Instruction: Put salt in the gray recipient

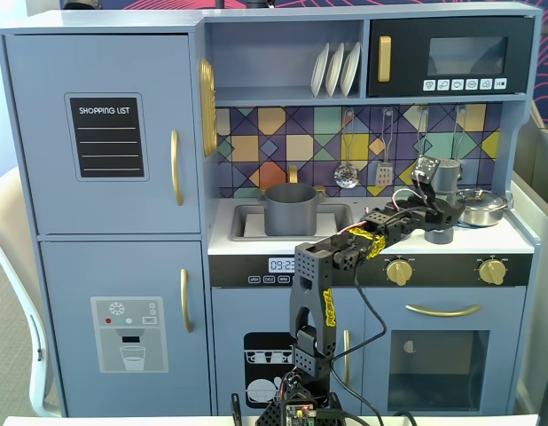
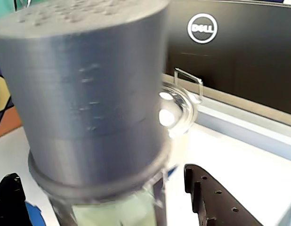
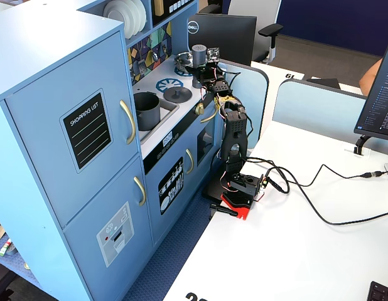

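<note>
Your gripper (image 2: 103, 202) open around tall gray cylindrical salt shaker (image 2: 89, 94), standing on stovetop; next move away and leave it there.

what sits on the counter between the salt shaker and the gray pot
In a fixed view, only the flat gray lid lies between the salt and gray pot.

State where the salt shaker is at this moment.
In a fixed view, the salt shaker is at the right, standing on the stovetop between the open gripper fingers, beside the shiny pan, right of the gray pot.
</note>
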Tool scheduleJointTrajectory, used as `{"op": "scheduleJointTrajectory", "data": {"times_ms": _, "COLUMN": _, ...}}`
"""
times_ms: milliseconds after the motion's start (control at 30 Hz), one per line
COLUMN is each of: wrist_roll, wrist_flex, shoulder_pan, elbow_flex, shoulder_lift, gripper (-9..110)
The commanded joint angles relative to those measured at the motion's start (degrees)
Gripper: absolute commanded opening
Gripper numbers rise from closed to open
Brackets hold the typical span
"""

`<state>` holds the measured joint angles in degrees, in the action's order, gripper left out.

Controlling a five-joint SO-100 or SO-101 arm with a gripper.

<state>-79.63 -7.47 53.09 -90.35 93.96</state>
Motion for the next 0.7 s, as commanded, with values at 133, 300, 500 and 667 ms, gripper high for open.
{"op": "scheduleJointTrajectory", "data": {"times_ms": 133, "wrist_roll": -1.14, "wrist_flex": -8.26, "shoulder_pan": 2.37, "elbow_flex": -6.24, "shoulder_lift": 18.63, "gripper": 47}}
{"op": "scheduleJointTrajectory", "data": {"times_ms": 300, "wrist_roll": -0.62, "wrist_flex": -18.54, "shoulder_pan": 2.46, "elbow_flex": -16.61, "shoulder_lift": 34.19, "gripper": 45}}
{"op": "scheduleJointTrajectory", "data": {"times_ms": 500, "wrist_roll": -2.29, "wrist_flex": -38.67, "shoulder_pan": -4.83, "elbow_flex": -26.28, "shoulder_lift": 52.65, "gripper": 29}}
{"op": "scheduleJointTrajectory", "data": {"times_ms": 667, "wrist_roll": -5.63, "wrist_flex": -53.79, "shoulder_pan": -17.05, "elbow_flex": -29.0, "shoulder_lift": 61.52, "gripper": 15}}
